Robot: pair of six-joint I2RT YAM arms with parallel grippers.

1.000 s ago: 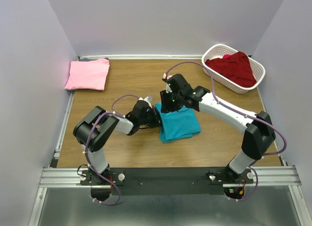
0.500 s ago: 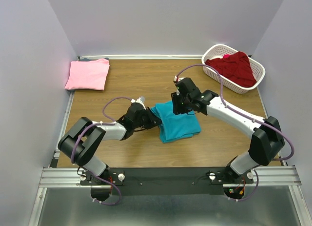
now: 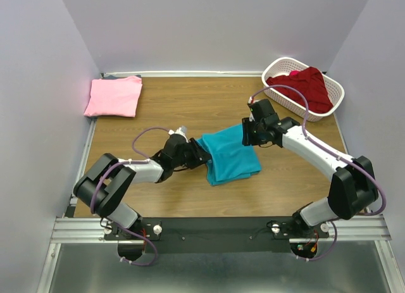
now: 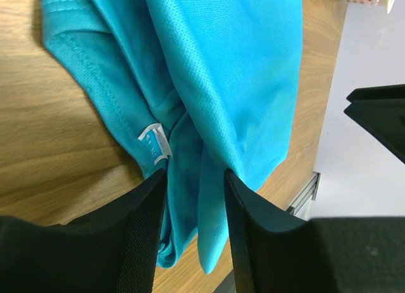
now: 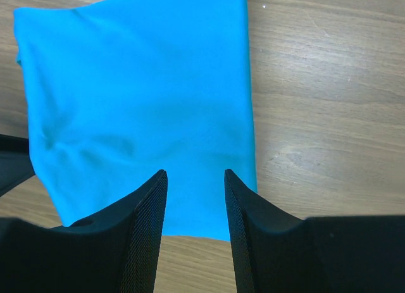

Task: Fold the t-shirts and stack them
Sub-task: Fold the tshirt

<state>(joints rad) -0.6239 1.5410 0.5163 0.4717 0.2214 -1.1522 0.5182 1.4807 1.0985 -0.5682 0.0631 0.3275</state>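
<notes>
— Shirts, from the left: where does each one lie?
— The pink shirt (image 3: 114,97) lies folded flat at the far left corner of the table (image 3: 183,103). The teal shirt (image 3: 231,157) lies folded near the middle, between the two arms. The red shirt (image 3: 305,89) is heaped in the white basket (image 3: 276,66) at the far right corner.
— And the left gripper (image 3: 202,155)?
— It sits low at the teal shirt's left edge. Its wrist camera shows the fingers (image 4: 145,230) apart, with a bunched fold of teal cloth running between them, just beside a small white label (image 4: 155,144). The jaws are released, not clamped; whether the cloth brushes them I cannot tell.
— The right gripper (image 3: 249,135)?
— It is over the shirt's far right corner. Its fingers (image 5: 147,223) stand apart with nothing between them. Below them lies smooth teal cloth, with bare wood to the right.
— Do the arms touch?
— No, they are apart, one at each side of the shirt.
</notes>
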